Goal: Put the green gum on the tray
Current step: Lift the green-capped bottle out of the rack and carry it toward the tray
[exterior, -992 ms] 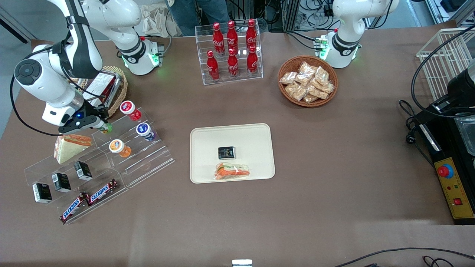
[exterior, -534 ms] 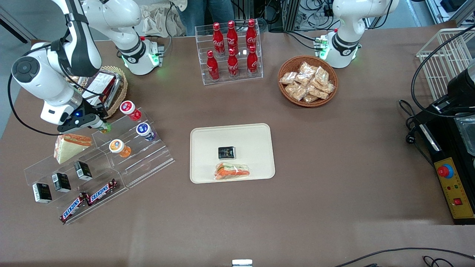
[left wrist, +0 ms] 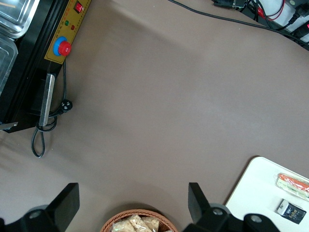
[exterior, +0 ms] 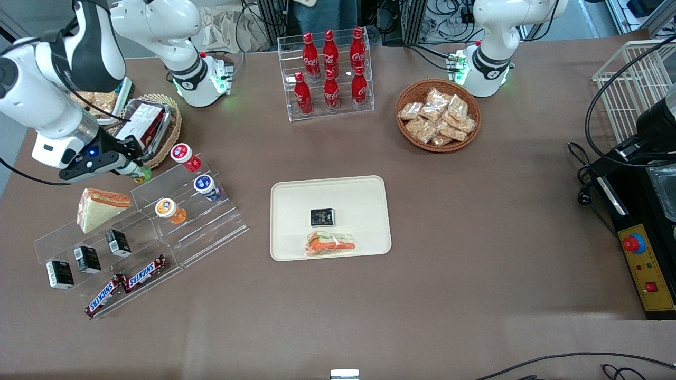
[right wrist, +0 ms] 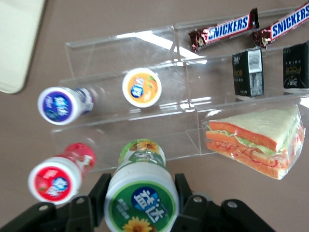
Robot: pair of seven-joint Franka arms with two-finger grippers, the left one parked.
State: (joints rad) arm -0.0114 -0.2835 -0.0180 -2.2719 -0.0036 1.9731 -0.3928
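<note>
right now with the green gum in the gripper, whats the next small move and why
Probably carry it toward the tray. The gripper is shut on the green gum and holds it above the clear display rack, off its step, so the pick looks done. The tray lies toward the parked arm's end, with bare surface beside the black packet and wrapped sandwich.

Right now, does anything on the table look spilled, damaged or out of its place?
Nothing looks spilled or damaged. The only thing off its place is the green gum, which the pincer holds above the clear display rack. The tray carries a wrapped sandwich and a small black packet, both lying flat.
</note>
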